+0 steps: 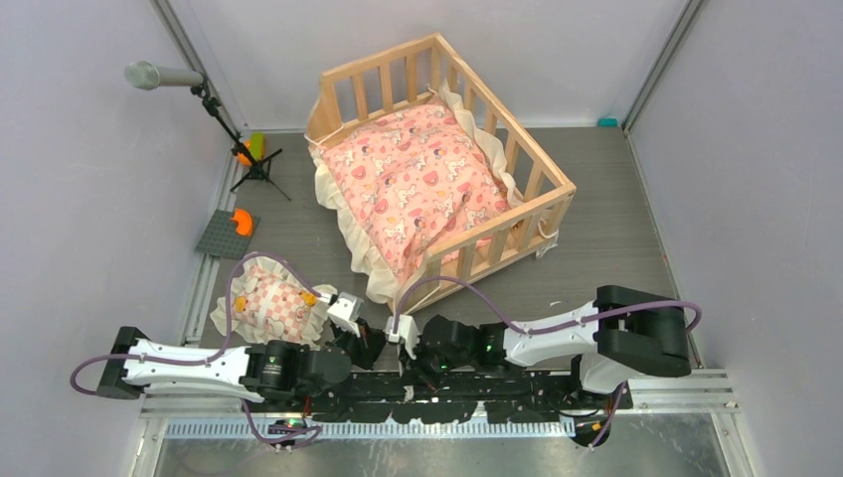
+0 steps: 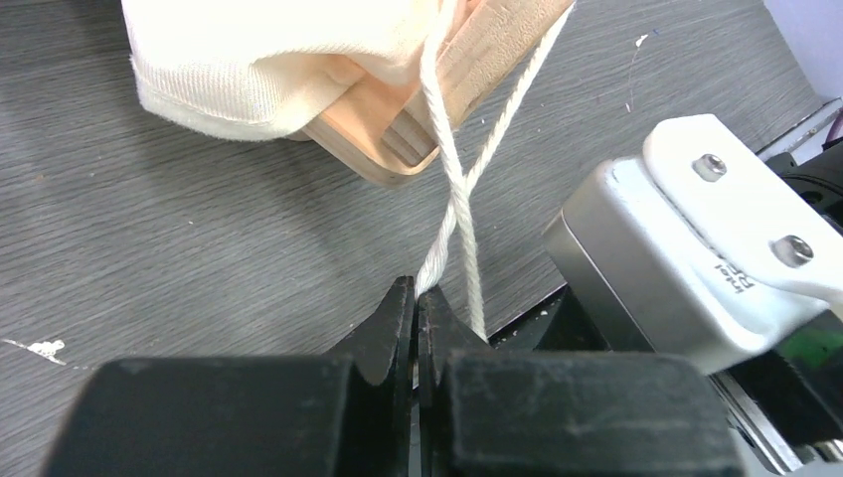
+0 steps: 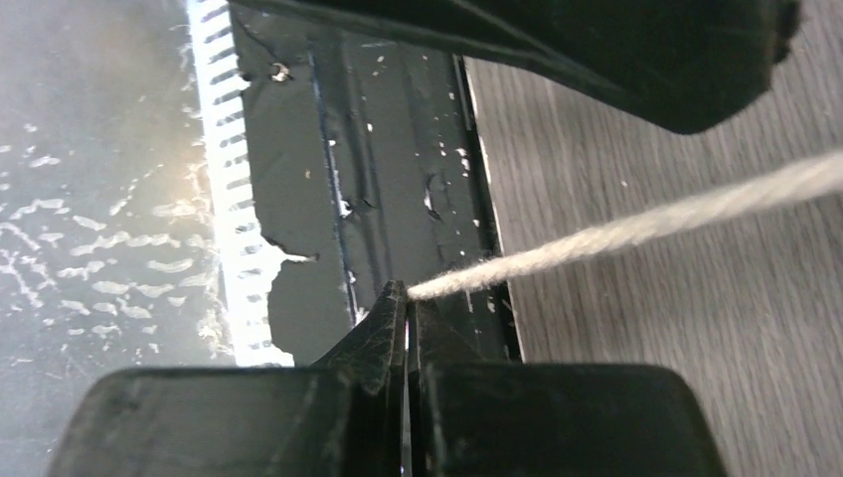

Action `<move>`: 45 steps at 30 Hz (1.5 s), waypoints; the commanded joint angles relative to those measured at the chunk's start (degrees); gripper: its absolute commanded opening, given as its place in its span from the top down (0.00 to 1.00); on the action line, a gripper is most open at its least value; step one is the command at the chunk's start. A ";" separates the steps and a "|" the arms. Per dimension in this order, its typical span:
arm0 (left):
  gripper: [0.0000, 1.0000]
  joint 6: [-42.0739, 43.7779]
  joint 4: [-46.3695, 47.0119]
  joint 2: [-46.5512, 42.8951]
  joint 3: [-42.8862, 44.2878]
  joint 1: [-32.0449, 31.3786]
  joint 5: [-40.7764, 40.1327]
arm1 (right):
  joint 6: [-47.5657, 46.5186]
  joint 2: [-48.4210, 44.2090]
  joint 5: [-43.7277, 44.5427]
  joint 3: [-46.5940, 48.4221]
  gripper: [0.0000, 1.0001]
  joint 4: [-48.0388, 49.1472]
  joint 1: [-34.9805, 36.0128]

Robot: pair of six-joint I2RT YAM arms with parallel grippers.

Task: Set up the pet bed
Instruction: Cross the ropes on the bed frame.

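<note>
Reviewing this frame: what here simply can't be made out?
- Top view: base of the pale wooden slatted pet bed, covered by the pink printed cushion.
- Left wrist: where the white cotton cords tie on, out of view past the top edge.
- Right wrist: far end of the white cord, blurred and cut off by the right edge.

light bright, even | shadows soft | string [image 3: 636, 224] blurred, right wrist

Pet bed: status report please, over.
Left fingers shut on cord; right fingers shut on cord. Pet bed upright, cushion inside. Small pillow outside, by left arm.
</note>
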 commanded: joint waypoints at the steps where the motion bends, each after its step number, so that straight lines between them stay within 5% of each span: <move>1: 1.00 -0.44 -2.02 -0.44 -0.64 -0.14 -1.57 | -0.42 -0.47 5.51 1.04 1.00 -1.84 1.59; 11: 1.00 3.81 5.31 3.79 0.61 -0.13 4.33 | 3.83 -13.13 17.83 -7.79 0.98 1.30 1.88; 30: 1.00 4.86 9.30 7.46 4.45 -0.14 7.74 | 4.77 -20.35 29.50 -11.88 0.96 5.09 1.92; 45: 1.00 5.69 12.78 8.58 4.86 -0.14 8.99 | 7.27 -13.00 40.62 -13.49 0.96 20.14 1.90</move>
